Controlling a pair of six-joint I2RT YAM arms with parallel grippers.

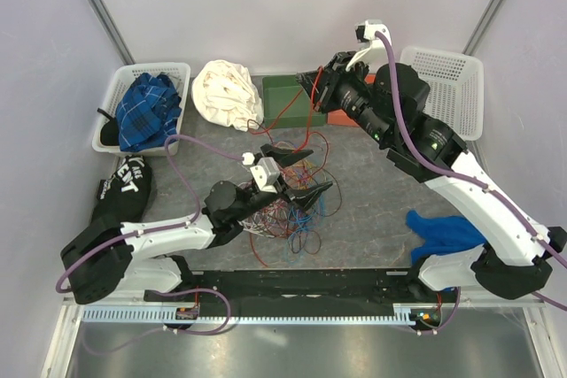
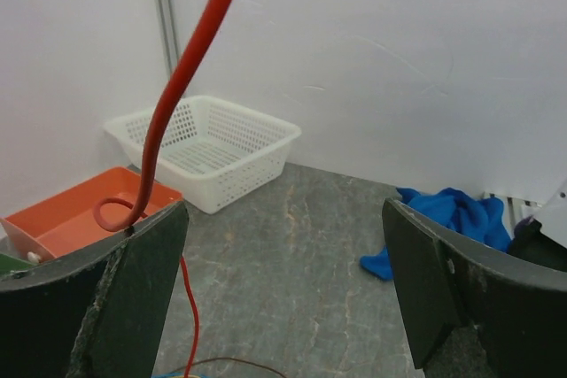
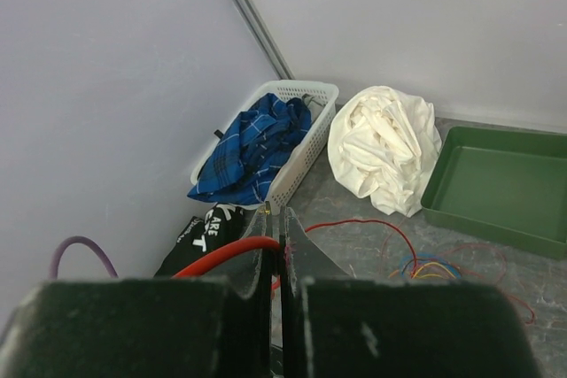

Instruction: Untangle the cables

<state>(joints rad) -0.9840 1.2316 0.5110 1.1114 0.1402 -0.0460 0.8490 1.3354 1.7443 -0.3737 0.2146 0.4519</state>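
Observation:
The cables (image 1: 283, 214) lie as a tangle of thin red, orange, yellow and blue wires on the grey table in front of the arm bases. My left gripper (image 1: 303, 174) hovers over the tangle's far side, open, with nothing between its fingers (image 2: 142, 289). My right gripper (image 1: 306, 86) is raised at the back, shut on a red cable (image 3: 226, 252) at its fingertips. That red cable (image 1: 291, 117) hangs slack from there down to the pile. In the left wrist view the red cable (image 2: 177, 86) passes just beside the left finger. More wires (image 3: 425, 265) show on the table below.
A white basket (image 1: 447, 86) stands at the back right. Another white basket (image 1: 177, 73) with blue plaid cloth stands at the back left. A white cloth (image 1: 226, 93), a green tray (image 1: 288, 95) and an orange tray (image 1: 341, 119) sit behind the tangle. Blue cloth (image 1: 443, 232) lies right, a black garment (image 1: 124, 188) left.

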